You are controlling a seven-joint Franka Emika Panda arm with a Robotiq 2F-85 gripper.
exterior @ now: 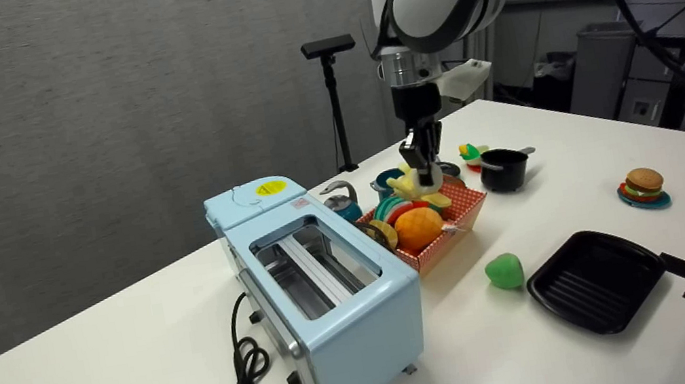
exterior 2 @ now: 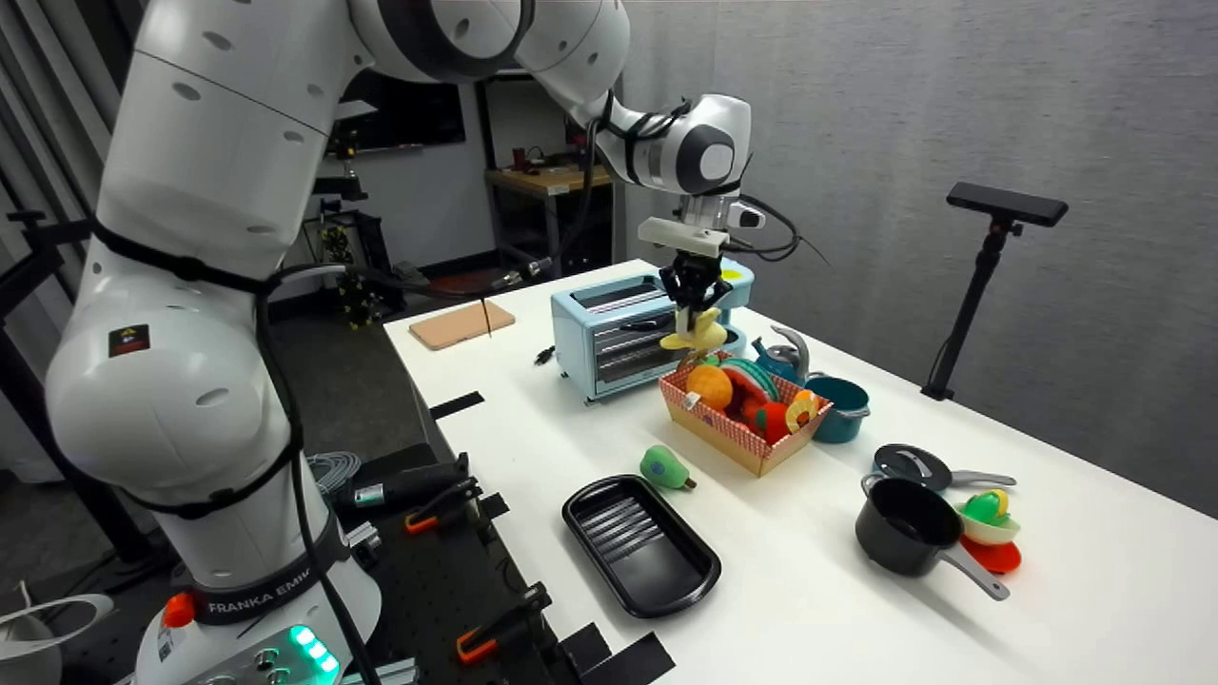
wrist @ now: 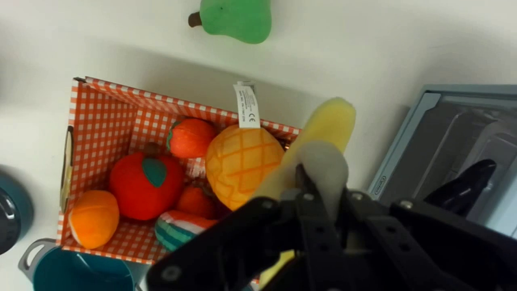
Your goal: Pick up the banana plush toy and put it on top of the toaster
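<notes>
The banana plush toy is yellow with peel-like flaps and a pale part. It shows in both exterior views point(exterior: 407, 186) point(exterior 2: 706, 335) and in the wrist view point(wrist: 333, 119). My gripper point(exterior: 426, 165) is shut on its pale part and holds it above the basket's toaster-side end. The gripper also shows in an exterior view point(exterior 2: 687, 309) and in the wrist view point(wrist: 321, 194), where its fingers hide part of the toy. The pale blue toaster point(exterior: 370, 345) stands beside the basket; it also shows in an exterior view point(exterior 2: 577, 338) and at the wrist view's right edge point(wrist: 389, 161).
A red-checked basket point(exterior 2: 709, 433) holds several plush fruits under the gripper. A green pear toy point(exterior: 505, 271) and a black grill pan point(exterior: 594, 282) lie on the table. A teal kettle point(exterior 2: 780, 360), a teal pot point(exterior 2: 839, 419) and a black pot point(exterior 2: 904, 528) stand past the basket.
</notes>
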